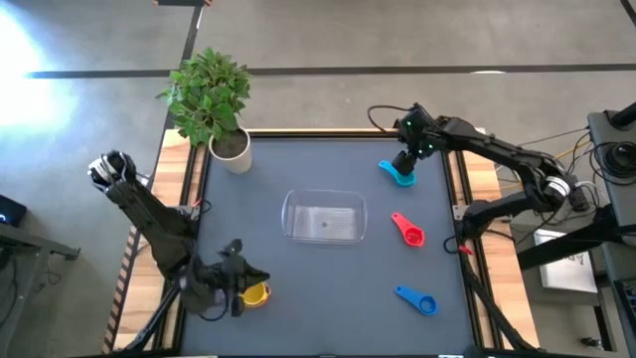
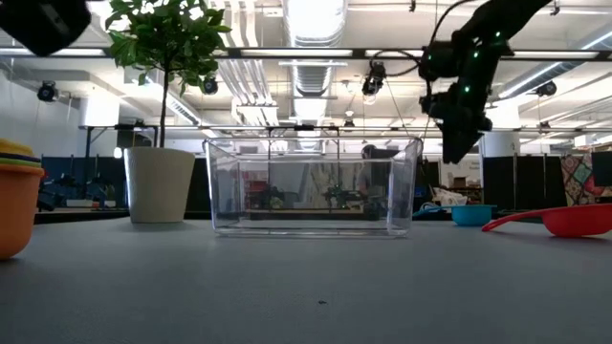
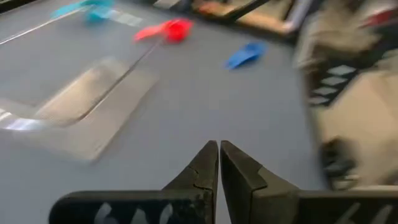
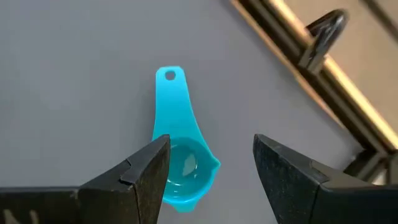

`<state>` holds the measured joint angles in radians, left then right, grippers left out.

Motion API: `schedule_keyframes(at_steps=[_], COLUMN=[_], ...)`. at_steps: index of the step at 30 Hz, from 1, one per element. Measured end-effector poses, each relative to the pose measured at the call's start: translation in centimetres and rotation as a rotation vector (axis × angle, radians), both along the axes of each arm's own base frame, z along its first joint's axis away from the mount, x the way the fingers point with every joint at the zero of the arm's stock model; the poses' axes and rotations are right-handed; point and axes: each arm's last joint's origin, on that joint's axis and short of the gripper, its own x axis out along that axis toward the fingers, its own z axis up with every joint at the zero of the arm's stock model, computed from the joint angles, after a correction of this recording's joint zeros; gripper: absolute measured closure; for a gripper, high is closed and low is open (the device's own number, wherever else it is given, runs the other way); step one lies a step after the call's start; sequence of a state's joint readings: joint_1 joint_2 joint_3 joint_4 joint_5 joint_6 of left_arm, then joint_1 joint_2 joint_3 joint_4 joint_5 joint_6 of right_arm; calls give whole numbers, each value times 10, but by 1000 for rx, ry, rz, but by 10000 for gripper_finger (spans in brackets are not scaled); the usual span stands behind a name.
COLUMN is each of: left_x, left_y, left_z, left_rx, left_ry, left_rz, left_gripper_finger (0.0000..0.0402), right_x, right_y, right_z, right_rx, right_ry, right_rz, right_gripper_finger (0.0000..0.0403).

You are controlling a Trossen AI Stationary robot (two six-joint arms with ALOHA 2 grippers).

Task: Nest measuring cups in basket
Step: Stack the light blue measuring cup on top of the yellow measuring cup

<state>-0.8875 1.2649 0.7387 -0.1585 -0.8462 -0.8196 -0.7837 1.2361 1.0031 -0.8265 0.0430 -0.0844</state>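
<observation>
The clear basket (image 1: 324, 217) (image 2: 311, 186) stands mid-table on its base. My right gripper (image 4: 211, 149) (image 1: 405, 159) hangs open above the light blue cup (image 4: 180, 155) (image 1: 397, 172), with a finger on each side of its bowl and clear of it. That cup lies flat near the far right corner. The red cup (image 1: 407, 231) and the dark blue cup (image 1: 417, 300) lie right of the basket. A nested stack, yellow over orange (image 1: 255, 293) (image 2: 14, 196), sits near the left front. My left gripper (image 3: 219, 155) (image 1: 237, 254) is shut beside the stack. No green or purple cup can be made out.
A white pot with a green plant (image 1: 231, 149) stands at the far left corner. Wooden rails (image 1: 459, 189) border the grey mat on both sides. Bare mat lies between the basket and the near edge.
</observation>
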Motion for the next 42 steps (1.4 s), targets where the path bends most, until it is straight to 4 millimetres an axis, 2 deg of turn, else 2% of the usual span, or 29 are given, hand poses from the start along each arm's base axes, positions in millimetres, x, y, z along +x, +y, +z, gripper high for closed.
schedule_keyframes(at_steps=[6, 13, 18, 27, 32, 40, 42], left_x=[-15, -28, -29, -21, -15, -8, -8], left_y=[22, 38, 39, 29, 22, 14, 14], left_z=[-5, -7, -4, 10, 15, 18, 18], left_rx=[-42, -52, -24, -8, 14, 52, 60], left_ry=[-181, -308, -331, -342, -321, -305, -297], left_rz=[-88, -72, -77, -101, -106, -107, -108], left_gripper_finger=[401, 402, 402, 402, 402, 401, 401], right_x=[-2, -6, -14, -17, -18, -18, -18], right_y=[-11, -8, -1, -3, -8, -9, -9], right_z=[-21, -41, -57, -79, -86, -86, -83], right_rx=[104, 169, 198, 187, 190, 195, 184], right_ry=[72, 125, 151, 102, 57, 39, 26], right_rz=[-21, -41, -45, -55, -63, -60, -57], right_gripper_finger=[184, 184, 184, 190, 237, 378, 387])
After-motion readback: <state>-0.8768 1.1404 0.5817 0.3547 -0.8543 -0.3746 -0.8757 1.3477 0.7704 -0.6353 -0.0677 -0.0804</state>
